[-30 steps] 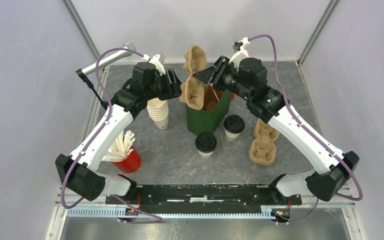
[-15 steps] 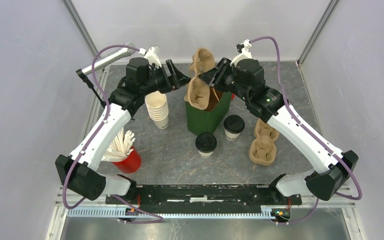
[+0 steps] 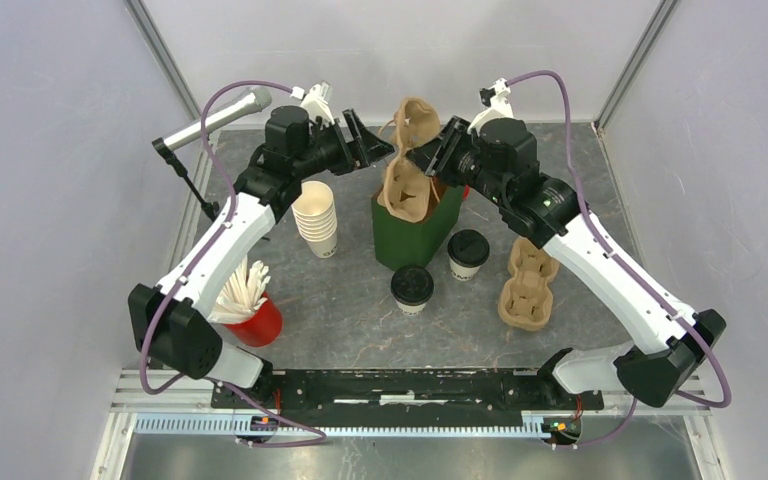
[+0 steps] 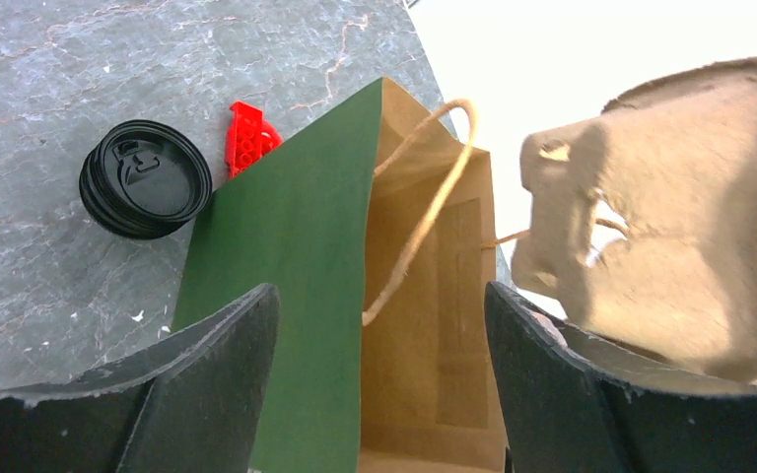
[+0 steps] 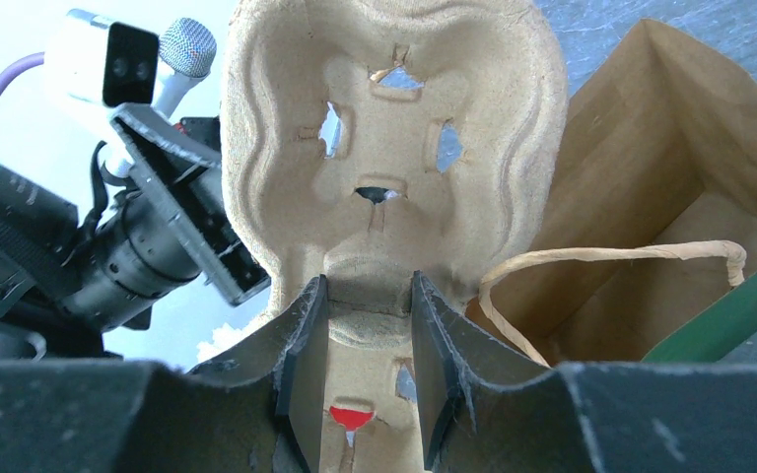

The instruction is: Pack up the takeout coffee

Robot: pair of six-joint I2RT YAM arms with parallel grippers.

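So far, only the groundwork of the packing appears to be under way. One lidded cup [image 3: 412, 288] and a second lidded cup [image 3: 468, 252] stand on the worktop [image 3: 360, 300], just on the near-edge side of the green bag [image 3: 410, 240]. Neither cup is in a tray or in the bag. The right gripper [image 5: 365, 294] is clamped on the waist of a cardboard tray [image 5: 384, 128], holding it upright at the bag's open mouth; its lower end seems to dip inside. The left gripper [image 3: 368, 146] hangs just beside the tray, jaws spread wide with nothing between them. A spare tray [image 3: 526, 290] lies toward the right edge. By my reading, what is left is to seat the tray in the bag and then load both cups.
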